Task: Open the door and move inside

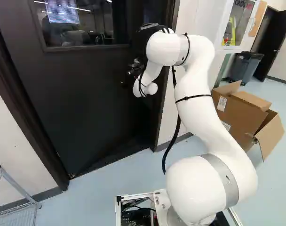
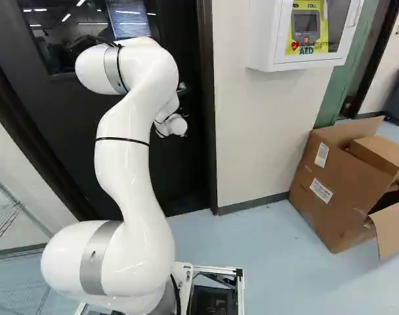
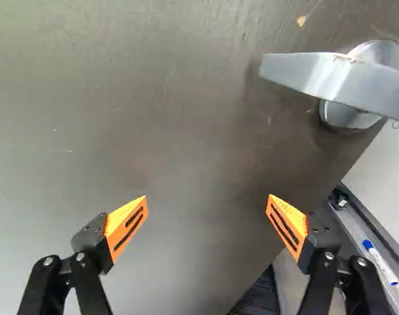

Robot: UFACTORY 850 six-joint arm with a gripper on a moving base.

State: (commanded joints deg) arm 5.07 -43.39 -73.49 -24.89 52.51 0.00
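Note:
In the left base view my gripper [image 1: 133, 70] is a dark shape at the arm's far end, close to the dark door [image 1: 86, 94]. The wrist view shows the gripper [image 3: 207, 209] open, its orange-padded fingers wide apart with nothing between them. The door's face [image 3: 153, 131] lies ahead of them. The silver lever handle [image 3: 317, 75] is ahead and off to one side, outside the fingers and untouched. Past the door's edge a white surface and a ledge with a marker [image 3: 381, 262] show, so the door appears ajar; how far, I cannot tell.
The door frame [image 2: 207, 118] and a white wall [image 2: 252, 131] stand beside the door. Open cardboard boxes [image 2: 337, 190] lie on the floor at the right, below a white wall cabinet [image 2: 268, 39]. A wire rack [image 1: 13, 188] stands at the left, a grey bin [image 1: 245, 66] farther back.

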